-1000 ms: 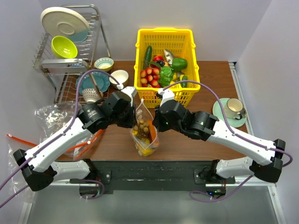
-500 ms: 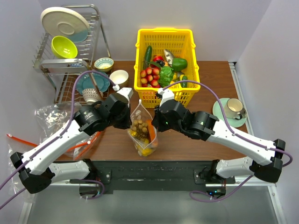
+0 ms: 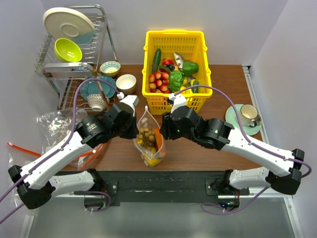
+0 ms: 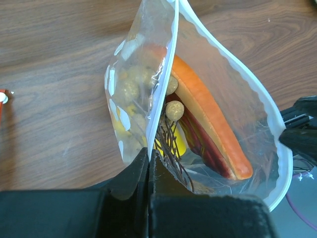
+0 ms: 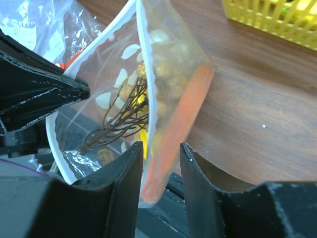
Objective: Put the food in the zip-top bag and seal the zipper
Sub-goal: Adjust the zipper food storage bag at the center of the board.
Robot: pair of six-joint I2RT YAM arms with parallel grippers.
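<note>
The clear, dot-printed zip-top bag (image 4: 223, 96) is thin plastic film, glossy and lightly creased. Its whitish zipper (image 4: 165, 74) is a thicker, ridged strip. Inside, the orange-brown toy hot dog looks like smooth hard plastic with a soft sheen. The brown berry cluster (image 4: 174, 110) has dull, pitted beads on thin wiry stems. The brown surface (image 4: 59, 74) shows matt wood grain. The left gripper (image 4: 148, 156) and right gripper (image 5: 161, 148) are black plastic, matt and faintly grainy. The yellow latticed basket (image 3: 174, 33) is shiny plastic. The dish rack (image 3: 104, 22) is bright metal wire.
</note>
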